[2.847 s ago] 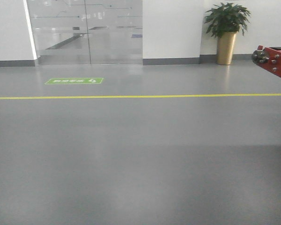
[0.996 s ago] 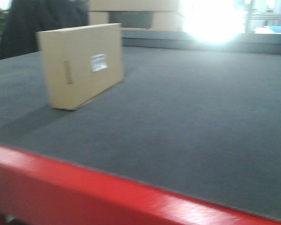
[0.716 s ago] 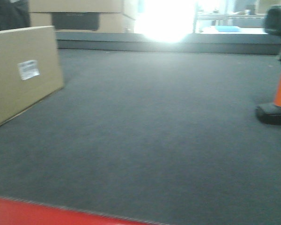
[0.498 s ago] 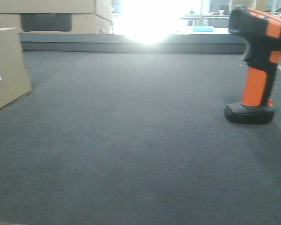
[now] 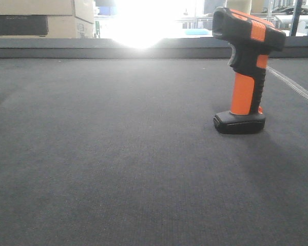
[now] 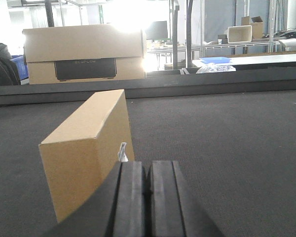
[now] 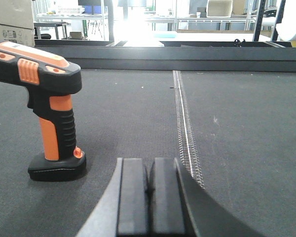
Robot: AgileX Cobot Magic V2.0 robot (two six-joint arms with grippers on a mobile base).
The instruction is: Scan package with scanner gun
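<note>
– Exterior front-facing view first: where do you find the scanner gun (image 5: 245, 87)?
– You see it upright on its flat black base on the dark worktop (image 5: 118, 174), right of centre. The orange handle is near vertical and the black head with the orange stripe points left. Nothing touches it.
– And the package (image 6: 74, 173)?
– That view gives you only a tan sliver of it at the left edge. Your left wrist view shows it properly. It stands on edge on the worktop, narrow end toward the camera, just ahead and a little left of the left pincer (image 6: 148, 173). The edge of its white label (image 6: 122, 150) peeks out from the right-hand face.
– Is the left pincer holding it?
– No, you can see both black fingers pressed together with nothing between them. I can't tell whether the tips touch the box.
– And the right one?
– Your right pincer (image 7: 148, 170) is likewise pressed together, pinching nothing. The scanner gun sits to its left and slightly ahead, apart from it. A thin metallic seam (image 7: 186, 128) runs away across the worktop just right of the fingers.
– Anything behind?
– You have a tan carton (image 6: 39, 73) with a broad black band beyond the worktop's far rim, well behind the package
</note>
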